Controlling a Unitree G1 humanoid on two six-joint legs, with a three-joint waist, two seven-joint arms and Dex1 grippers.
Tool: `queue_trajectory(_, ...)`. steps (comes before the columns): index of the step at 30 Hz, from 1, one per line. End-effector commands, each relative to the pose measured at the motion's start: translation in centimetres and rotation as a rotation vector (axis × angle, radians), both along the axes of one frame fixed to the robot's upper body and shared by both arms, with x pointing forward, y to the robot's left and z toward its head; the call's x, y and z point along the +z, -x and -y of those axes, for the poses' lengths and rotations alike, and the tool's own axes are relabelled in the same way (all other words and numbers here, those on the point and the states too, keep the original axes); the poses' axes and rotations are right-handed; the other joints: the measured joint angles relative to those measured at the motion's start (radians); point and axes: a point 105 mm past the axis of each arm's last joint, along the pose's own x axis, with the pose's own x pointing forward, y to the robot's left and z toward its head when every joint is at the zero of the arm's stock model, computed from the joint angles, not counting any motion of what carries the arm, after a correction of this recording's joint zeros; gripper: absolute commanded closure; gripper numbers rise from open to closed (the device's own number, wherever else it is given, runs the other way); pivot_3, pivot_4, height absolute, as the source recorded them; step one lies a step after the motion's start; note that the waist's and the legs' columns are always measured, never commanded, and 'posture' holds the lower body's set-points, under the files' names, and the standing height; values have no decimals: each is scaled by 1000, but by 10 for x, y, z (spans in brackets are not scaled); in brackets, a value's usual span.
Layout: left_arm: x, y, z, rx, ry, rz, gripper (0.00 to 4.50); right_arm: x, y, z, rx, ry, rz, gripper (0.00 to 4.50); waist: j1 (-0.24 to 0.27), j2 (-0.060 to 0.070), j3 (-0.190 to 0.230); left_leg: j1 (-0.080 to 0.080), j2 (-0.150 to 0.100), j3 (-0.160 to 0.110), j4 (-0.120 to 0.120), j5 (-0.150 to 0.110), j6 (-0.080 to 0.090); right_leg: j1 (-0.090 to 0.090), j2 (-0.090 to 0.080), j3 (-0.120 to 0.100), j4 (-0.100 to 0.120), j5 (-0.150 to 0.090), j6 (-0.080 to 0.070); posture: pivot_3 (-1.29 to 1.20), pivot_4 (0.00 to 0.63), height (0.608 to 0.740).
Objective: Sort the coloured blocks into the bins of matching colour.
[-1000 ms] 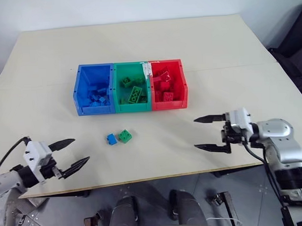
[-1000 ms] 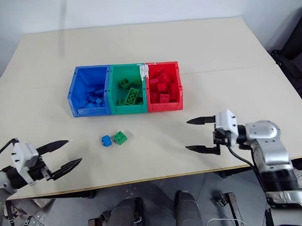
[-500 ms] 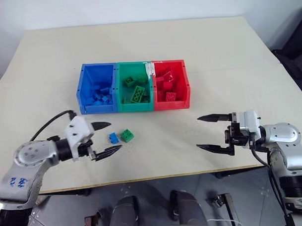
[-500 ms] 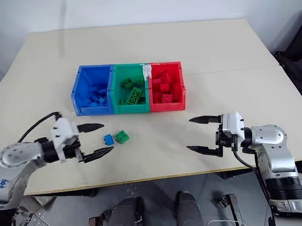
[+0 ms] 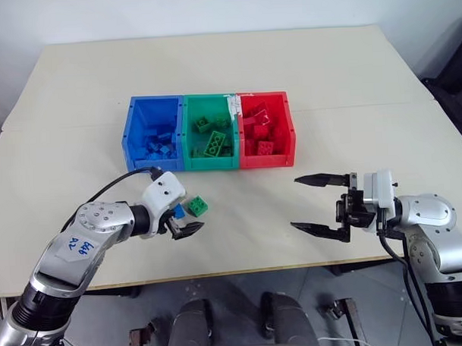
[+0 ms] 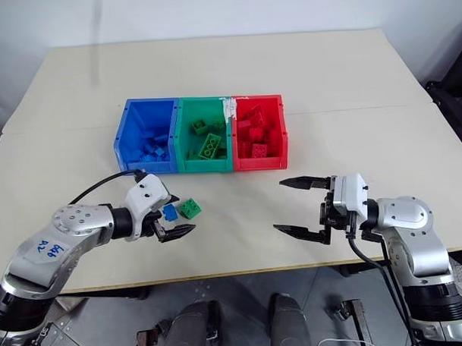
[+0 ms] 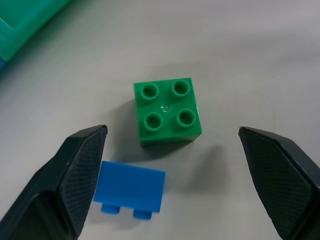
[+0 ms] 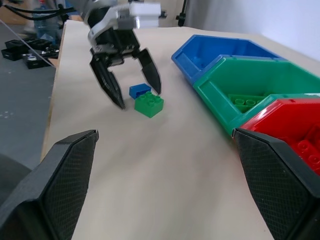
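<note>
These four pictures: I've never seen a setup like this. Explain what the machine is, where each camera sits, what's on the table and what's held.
A two-armed robot. Two pictures come from cameras in its head, looking down at a table; the other two from cameras on its wrists, looking out between black fingers. Three joined bins, blue, green and red, hold toy bricks. Loose in front lie a green block and a blue block. The left gripper stands open over those two, holding nothing. The right gripper waits open and empty.

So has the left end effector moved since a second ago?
Yes. The left end effector has swung in from the table's near left edge toward the bins, and is now around the blue block beside the green block.
</note>
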Motion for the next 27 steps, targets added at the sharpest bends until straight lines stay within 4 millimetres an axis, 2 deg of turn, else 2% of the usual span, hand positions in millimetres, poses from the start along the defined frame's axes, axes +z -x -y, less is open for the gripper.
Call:
queue_trajectory(1, 2, -1, 4, -14, -4, 6, 1185, 8, 3, -2, 6, -19, 35, 0, 0, 0, 0, 0, 0, 0, 0, 0, 0, 0, 0, 0, 0, 0, 0, 0, 150, 740)
queue_trajectory(6, -3, -3, -1, -1, -9, -6, 2831, 9, 2, -3, 6, -21, 40, 0, 0, 0, 0, 0, 0, 0, 0, 0, 0, 0, 0, 0, 0, 0, 0, 0, 150, 740)
queue_trajectory(7, -2, -4, 0, 2, 1, 1, 3049, 9, 2, -3, 4, -22, 40, 0, 0, 0, 0, 0, 0, 0, 0, 0, 0, 0, 0, 0, 0, 0, 0, 0, 150, 740)
queue_trajectory(11, 7, -8, 4, -25, 57, 68, 3067, 9, 1, -2, -9, -40, 33, 0, 1, 0, 0, 0, 0, 0, 1, 0, 0, 0, 0, 0, 0, 0, 0, 0, 150, 740)
queue_trajectory(15, 38, -9, 16, -136, 221, 193, 3067, 20, -1, 0, -71, -122, 31, 0, 2, 0, 0, 0, 0, 0, 2, 0, 0, 0, 0, 0, 0, 0, 0, 0, 150, 740)
queue_trajectory(18, 56, -18, 14, -138, 253, 274, 3067, 28, -3, 7, -136, -160, 47, 0, 4, 0, 0, 0, 0, 0, 1, 0, 0, 0, 0, 0, 0, 0, 0, 0, 150, 740)
queue_trajectory(20, 78, -33, 17, -106, 323, 328, 3067, 36, -5, 16, -211, -195, 64, 0, 11, 0, 0, 0, 0, 0, 2, 0, 0, 1, 0, 0, 1, 0, 0, 0, 150, 740)
queue_trajectory(22, 92, -48, 20, -83, 355, 365, 3067, 41, -6, 23, -265, -215, 73, 0, 22, 0, 0, -1, -1, 0, 3, 1, 1, 1, 0, 0, 0, 0, 0, 0, 150, 740)
queue_trajectory(27, 102, -88, 36, -54, 359, 412, 3067, 44, -6, 32, -348, -226, 100, 0, 26, -1, 0, -1, -1, 0, 5, 1, 2, 3, 0, 0, 0, 1, 2, 0, 150, 740)
